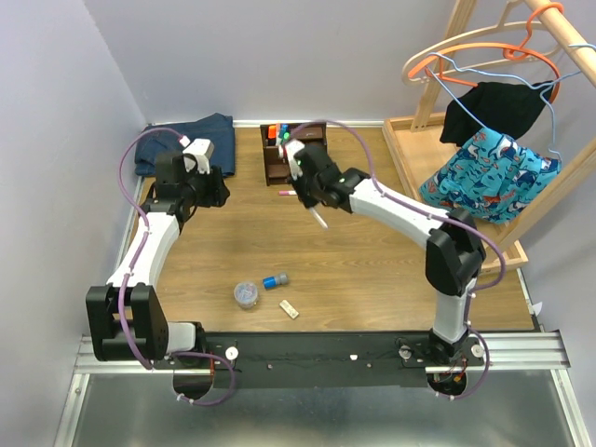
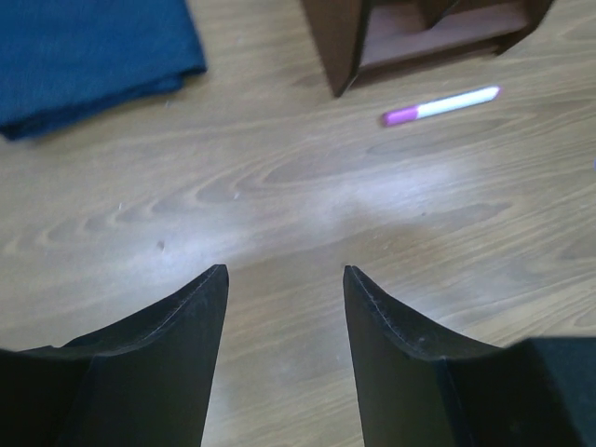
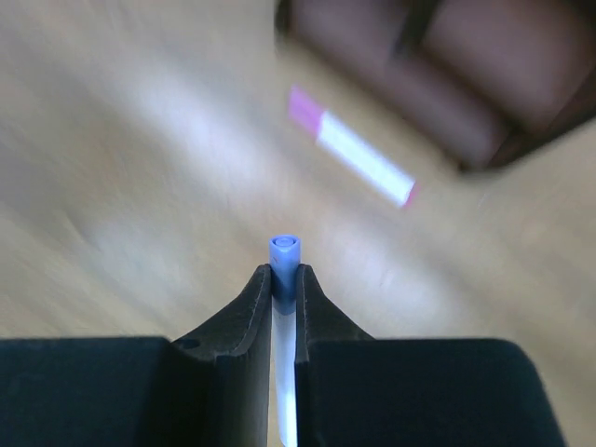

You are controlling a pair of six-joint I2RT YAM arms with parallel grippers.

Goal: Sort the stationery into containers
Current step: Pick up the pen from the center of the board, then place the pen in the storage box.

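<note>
My right gripper [image 3: 284,270] is shut on a slim white marker with a blue cap [image 3: 285,250], whose cap pokes out past the fingertips. In the top view this gripper [image 1: 310,197] hovers just in front of the dark brown organiser [image 1: 291,156], and the marker's white end [image 1: 319,221] sticks out below it. A pink-capped white marker [image 2: 438,105] lies on the table in front of the organiser [image 2: 424,33]. My left gripper [image 2: 284,272] is open and empty above bare wood, left of the organiser. A clear round tub [image 1: 246,294], a blue cylinder [image 1: 275,280] and a beige block [image 1: 290,308] lie near the front.
Folded blue cloth [image 1: 186,140] lies at the back left corner, close to my left gripper [image 1: 216,186]. A big light-wood tray [image 1: 410,154] with a hanger rack and hanging clothes [image 1: 484,168] fills the right side. Several markers stand in the organiser's tall section [image 1: 277,133].
</note>
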